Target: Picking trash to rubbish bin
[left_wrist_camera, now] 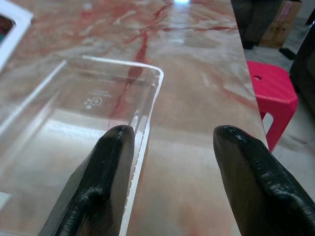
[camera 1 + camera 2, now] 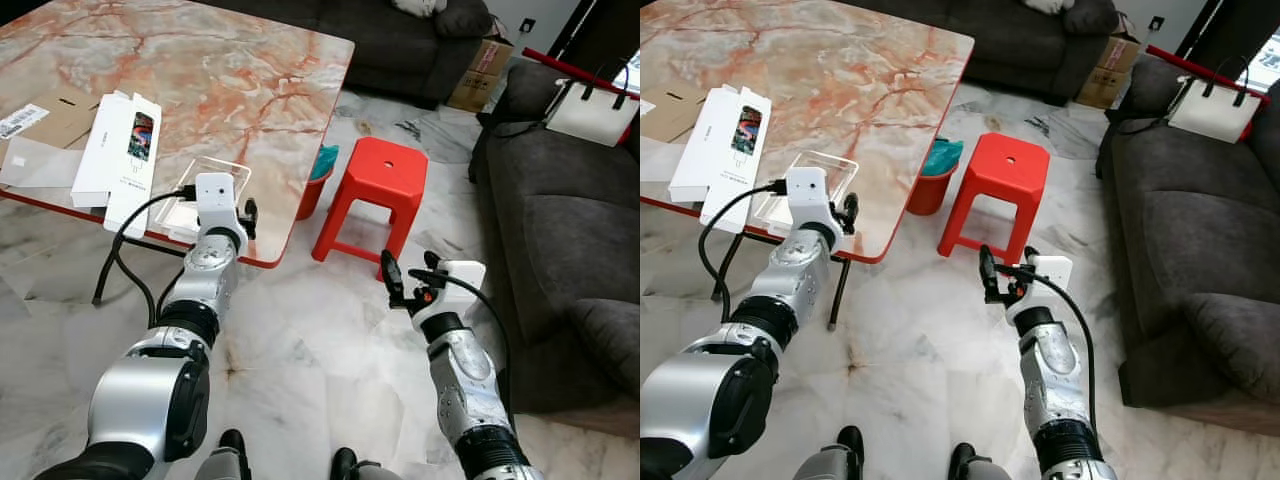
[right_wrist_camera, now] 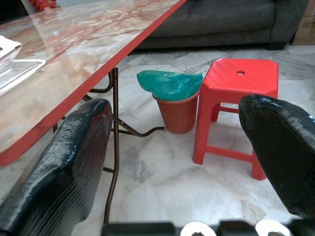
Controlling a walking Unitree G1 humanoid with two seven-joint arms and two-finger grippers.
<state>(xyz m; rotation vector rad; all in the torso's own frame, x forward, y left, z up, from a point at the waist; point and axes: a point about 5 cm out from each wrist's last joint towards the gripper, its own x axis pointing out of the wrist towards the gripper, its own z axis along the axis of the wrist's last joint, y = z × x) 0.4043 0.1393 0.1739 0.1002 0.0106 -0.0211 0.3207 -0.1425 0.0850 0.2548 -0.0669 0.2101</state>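
Left gripper [image 1: 167, 162]: jaws spread, straddling the clear plastic tray [image 1: 74, 113] rim to pinch it.
Right gripper [image 2: 408, 280]: open, idle over the floor.
Bin [image 3: 178, 101]: red, green-lined, beyond the tray.

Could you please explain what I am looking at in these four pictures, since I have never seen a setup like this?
This is a humanoid robot with two silver arms, each ending in a pincer of two black fingers. The two wide pictures come from its head camera, looking down; the other two come from cameras on its wrists. The left pincer is open at the edge of a clear plastic tray lying on the marble table, beside a white box and flat cardboard. The right pincer hangs open over the floor, holding nothing. Under the table edge stands a red bin with a green bag, next to a red stool.
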